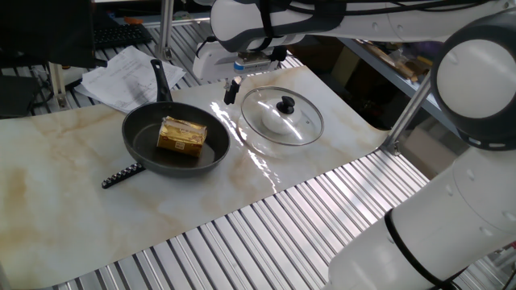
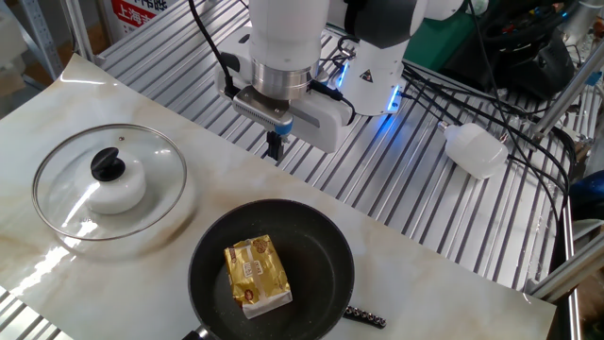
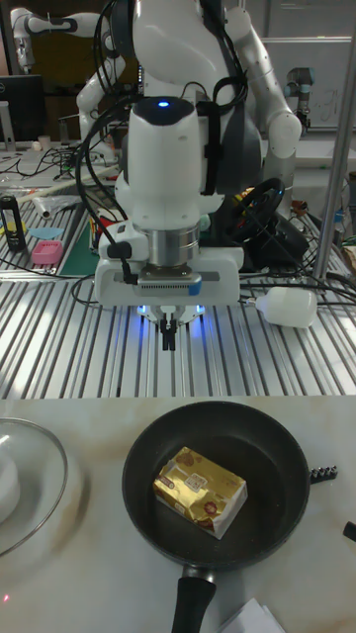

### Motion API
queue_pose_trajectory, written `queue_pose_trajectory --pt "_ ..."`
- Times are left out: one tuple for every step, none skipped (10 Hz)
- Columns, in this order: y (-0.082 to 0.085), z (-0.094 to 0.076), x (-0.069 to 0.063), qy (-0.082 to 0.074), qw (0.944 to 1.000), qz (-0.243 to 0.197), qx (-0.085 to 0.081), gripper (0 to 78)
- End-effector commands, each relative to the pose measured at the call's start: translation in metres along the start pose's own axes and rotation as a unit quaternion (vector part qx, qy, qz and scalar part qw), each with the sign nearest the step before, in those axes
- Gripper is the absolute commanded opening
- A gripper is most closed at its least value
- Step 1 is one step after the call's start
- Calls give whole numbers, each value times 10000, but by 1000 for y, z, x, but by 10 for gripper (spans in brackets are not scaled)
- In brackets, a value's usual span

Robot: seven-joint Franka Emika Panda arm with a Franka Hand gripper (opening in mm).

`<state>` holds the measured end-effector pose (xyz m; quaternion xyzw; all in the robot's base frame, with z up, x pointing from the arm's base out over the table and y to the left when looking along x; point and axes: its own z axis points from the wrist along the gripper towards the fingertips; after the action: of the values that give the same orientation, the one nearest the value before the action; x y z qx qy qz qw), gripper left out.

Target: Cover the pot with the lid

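Gripper fingers look closed; lid is cut off in tall view.

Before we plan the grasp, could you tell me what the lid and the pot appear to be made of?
The lid looks like clear glass: the marbled surface shows through it and it carries bright glare. Its thin rim looks metallic, and the small knob is matte black, probably plastic. The pot is matte black, likely coated metal, with a black handle, possibly plastic.
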<state>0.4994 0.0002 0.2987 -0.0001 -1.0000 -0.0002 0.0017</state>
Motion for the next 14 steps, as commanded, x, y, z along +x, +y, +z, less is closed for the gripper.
queue_pose_trajectory --pt "1 -1 0 149 9999 24 -79 0" --pt "1 0 0 154 9999 -2 -10 0" --pt "1 -1 0 204 9997 -10 -96 0" --pt "1 -1 0 333 9993 -99 -151 0" --pt "1 -1 0 432 9987 -146 -218 0" --pt "1 -1 0 452 9986 -130 -237 0" --pt "1 0 -1 449 9987 -121 -222 0" --pt "2 0 -1 448 9987 -121 -221 0" --pt "1 1 -1 440 9987 -114 -211 0" --pt "-2 1 -4 433 9987 -153 -199 0" --pt "-5 0 -6 433 9987 -199 -197 0" --pt "-10 -1 -10 431 9986 -239 -174 0" --pt "-10 -1 -10 431 9986 -239 -174 0" --pt "-20 -1 -20 410 9987 -271 -136 0"
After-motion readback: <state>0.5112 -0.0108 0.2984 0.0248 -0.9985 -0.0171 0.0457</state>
